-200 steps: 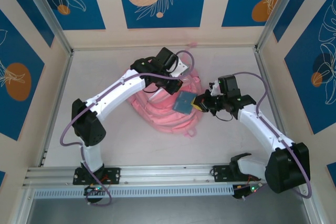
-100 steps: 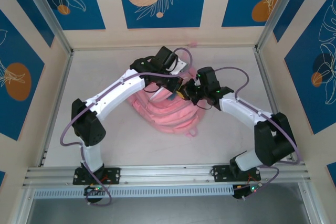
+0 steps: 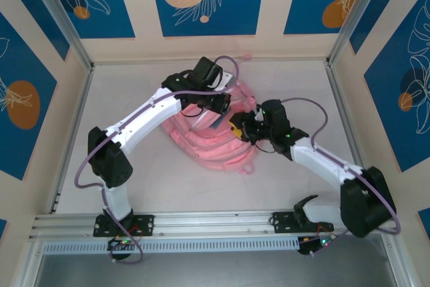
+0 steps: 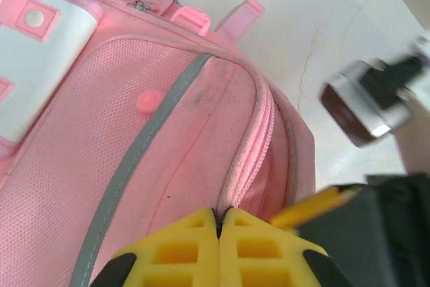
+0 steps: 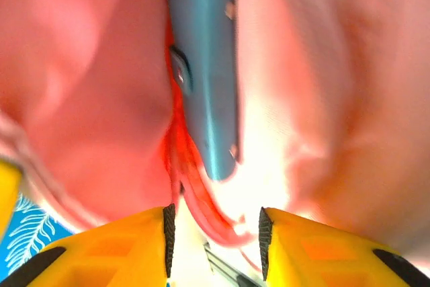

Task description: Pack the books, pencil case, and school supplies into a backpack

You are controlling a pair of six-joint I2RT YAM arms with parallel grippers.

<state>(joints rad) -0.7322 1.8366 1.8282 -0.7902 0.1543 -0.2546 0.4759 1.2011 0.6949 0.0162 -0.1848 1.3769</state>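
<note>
We find the left gripper [image 4: 220, 223] closed on the zip edge of the backpack [image 4: 168, 132], mid-table. The right gripper [image 5: 213, 233] is parted and empty. The pencil case [image 5: 205, 65] lies inside. We judge the fabric floppy: hold the rim seam.

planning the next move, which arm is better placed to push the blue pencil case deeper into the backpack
Right. The right jaws stand open just short of the pencil case lying in the backpack opening. The left jaws are shut on the backpack's edge, probably holding it open.
</note>
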